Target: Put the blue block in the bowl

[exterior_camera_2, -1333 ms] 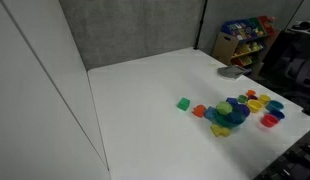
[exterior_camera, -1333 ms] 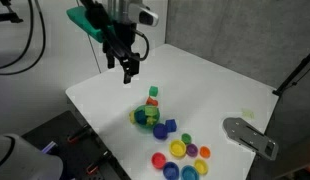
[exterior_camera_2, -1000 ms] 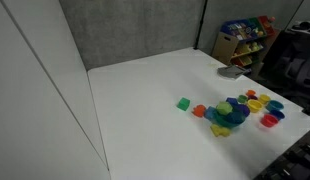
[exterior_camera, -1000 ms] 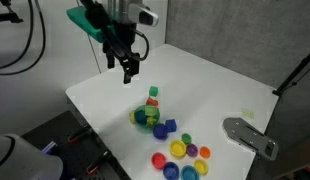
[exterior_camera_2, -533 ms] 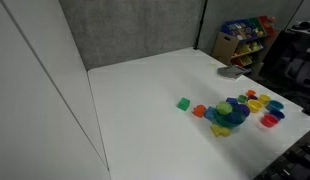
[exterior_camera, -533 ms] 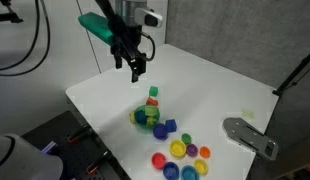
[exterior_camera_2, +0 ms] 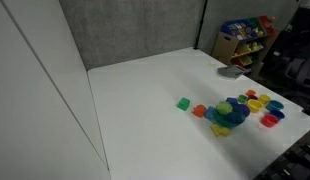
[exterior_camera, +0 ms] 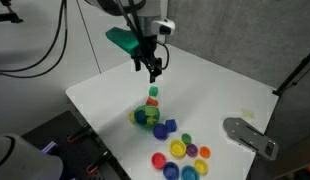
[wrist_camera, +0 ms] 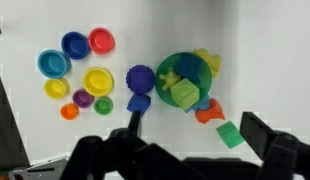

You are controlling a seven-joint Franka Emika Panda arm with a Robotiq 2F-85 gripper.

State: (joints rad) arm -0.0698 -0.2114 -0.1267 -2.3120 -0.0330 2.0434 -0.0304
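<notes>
— White table (exterior_camera: 105, 95), grey wall behind, toys heaped near one edge. What's the pic show?
— Me, the Panda arm. My gripper (exterior_camera: 154, 72) hovers high over the pile, fingers (wrist_camera: 257, 132) spread wide, nothing btwn them.
— And the target?
— Blue block (wrist_camera: 138, 101) lies on the table just beside the bowl (wrist_camera: 182, 82), at approx. 8 o'clock of it in the wrist view. Not in the bowl yet.
— Neighbours?
— Ridged blue piece (wrist_camera: 141, 78) v. close at the block's 12 o'clock. Coloured cups (wrist_camera: 98, 78) sit further out, 9 to 10 o'clock. The bowl itself already holds other toys.
— So how's the pick done right?
— IMO: slide over till the block sits centred btwn my fingers, then drop straight down. Turn the wrist so neither finger lands on the bowl rim or the ridged piece. Grip low and gently, lift clear of the rim, then move over the bowl & release.
</notes>
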